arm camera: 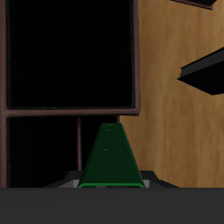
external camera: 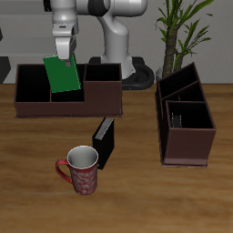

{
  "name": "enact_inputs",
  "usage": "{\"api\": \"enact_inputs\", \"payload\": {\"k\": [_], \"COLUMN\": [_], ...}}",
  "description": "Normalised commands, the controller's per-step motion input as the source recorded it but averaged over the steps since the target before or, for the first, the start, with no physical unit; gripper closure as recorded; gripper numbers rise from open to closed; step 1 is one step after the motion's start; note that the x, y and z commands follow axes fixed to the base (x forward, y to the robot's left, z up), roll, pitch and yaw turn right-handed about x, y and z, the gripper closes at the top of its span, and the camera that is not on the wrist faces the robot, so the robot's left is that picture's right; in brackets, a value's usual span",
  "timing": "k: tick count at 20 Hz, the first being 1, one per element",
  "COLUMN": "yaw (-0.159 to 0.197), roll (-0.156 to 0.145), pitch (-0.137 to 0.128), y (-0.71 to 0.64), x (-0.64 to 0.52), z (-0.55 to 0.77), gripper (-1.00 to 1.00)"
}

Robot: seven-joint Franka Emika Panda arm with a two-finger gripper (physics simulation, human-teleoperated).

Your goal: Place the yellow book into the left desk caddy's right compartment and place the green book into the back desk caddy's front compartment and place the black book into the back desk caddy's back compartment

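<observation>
My gripper [external camera: 64, 55] is shut on the top of the green book [external camera: 64, 75], which hangs tilted just above the back desk caddy [external camera: 68, 107]. From the wrist view, the green book [arm camera: 111, 157] points down over the divider between two dark compartments of the back desk caddy [arm camera: 70, 111]. The black book [external camera: 105, 144] stands on the table nearer the front edge, apart from both caddies, and it shows as a dark slab [arm camera: 203, 70] in the wrist view. The left desk caddy [external camera: 187, 150] stands off to the side. The yellow book is in the left desk caddy.
A red patterned mug [external camera: 82, 170] stands beside the black book, near the table's front edge. A potted plant [external camera: 177, 36] rises behind the left desk caddy. The robot's base is just behind the back desk caddy.
</observation>
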Motion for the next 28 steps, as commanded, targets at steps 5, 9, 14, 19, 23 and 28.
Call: {"api": "enact_inputs", "payload": {"k": [5, 9, 14, 19, 23, 28], "yaw": [-0.038, -0.003, 0.016, 0.010, -0.039, 0.015], "roll": [0.032, 0.045, 0.018, 0.001, -0.007, -0.014], "pitch": [0.067, 0.020, 0.052, 0.047, 0.063, 0.026], "y": [0.09, 0.17, 0.11, 0.00, -0.01, -0.06], "x": [-0.05, -0.08, -0.05, 0.00, -0.02, 0.00], "z": [-0.13, -0.02, -0.15, -0.18, -0.23, -0.19], "gripper": [1.00, 1.00, 1.00, 1.00, 1.00, 1.00]}}
